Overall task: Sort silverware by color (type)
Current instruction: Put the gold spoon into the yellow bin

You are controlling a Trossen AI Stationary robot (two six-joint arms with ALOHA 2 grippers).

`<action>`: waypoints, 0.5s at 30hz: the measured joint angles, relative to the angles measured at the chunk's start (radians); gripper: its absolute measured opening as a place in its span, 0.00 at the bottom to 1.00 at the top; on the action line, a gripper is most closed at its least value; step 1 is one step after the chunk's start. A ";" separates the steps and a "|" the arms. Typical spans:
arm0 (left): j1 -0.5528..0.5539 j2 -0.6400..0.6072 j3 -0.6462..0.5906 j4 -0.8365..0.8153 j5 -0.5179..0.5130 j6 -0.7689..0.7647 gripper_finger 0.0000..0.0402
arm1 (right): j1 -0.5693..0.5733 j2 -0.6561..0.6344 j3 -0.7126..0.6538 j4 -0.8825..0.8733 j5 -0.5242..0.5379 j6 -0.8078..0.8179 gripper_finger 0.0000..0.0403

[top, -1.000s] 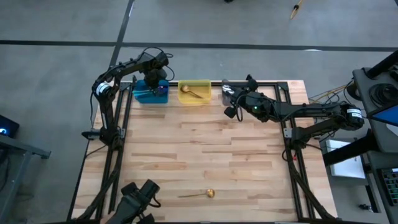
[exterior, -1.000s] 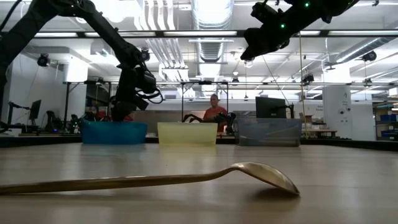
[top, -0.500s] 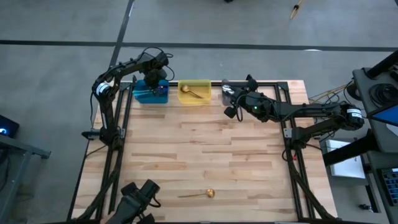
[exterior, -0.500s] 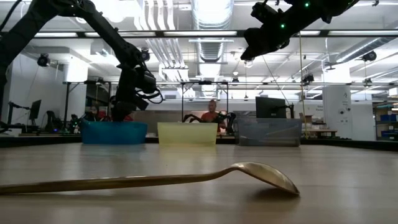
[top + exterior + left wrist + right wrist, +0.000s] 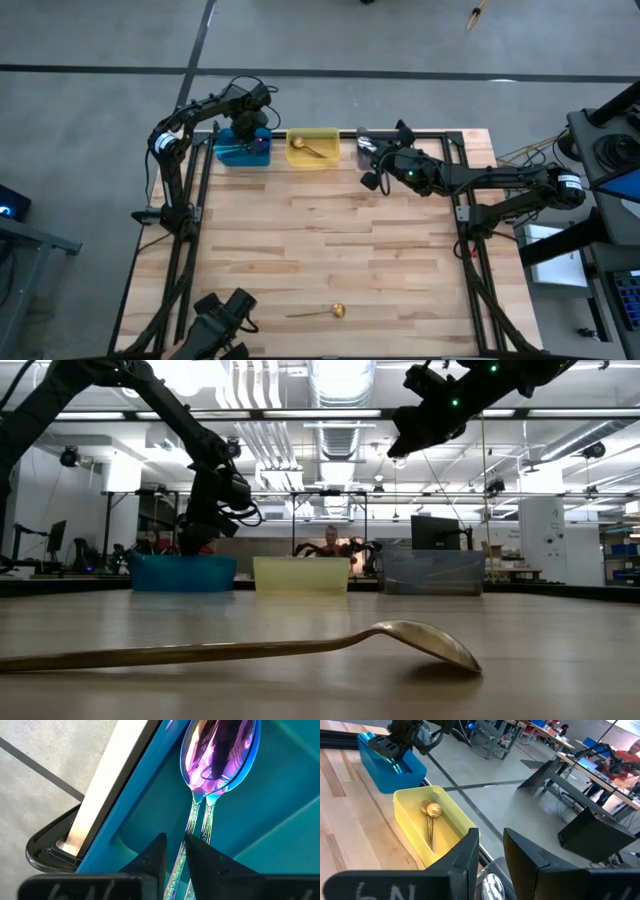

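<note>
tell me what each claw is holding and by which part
Left claw holds nothing; its fingers are parted around a purple-blue spoon's handle, inside the blue bin. Right claw holds nothing.

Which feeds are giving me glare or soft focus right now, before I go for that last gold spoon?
Low view: the gold spoon is close and slightly soft, and bright ceiling lights leave the arms as dark silhouettes. Left wrist view: strong purple reflections on the iridescent spoons in the blue bin. High view: evenly lit, no glare. Right wrist view: the yellow bin is clear, and the near fingers are blurred.
</note>
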 joint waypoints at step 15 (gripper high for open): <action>-0.007 -0.063 0.004 -0.021 0.000 -0.082 0.24 | 0.000 0.000 -0.001 -0.017 0.000 0.000 0.20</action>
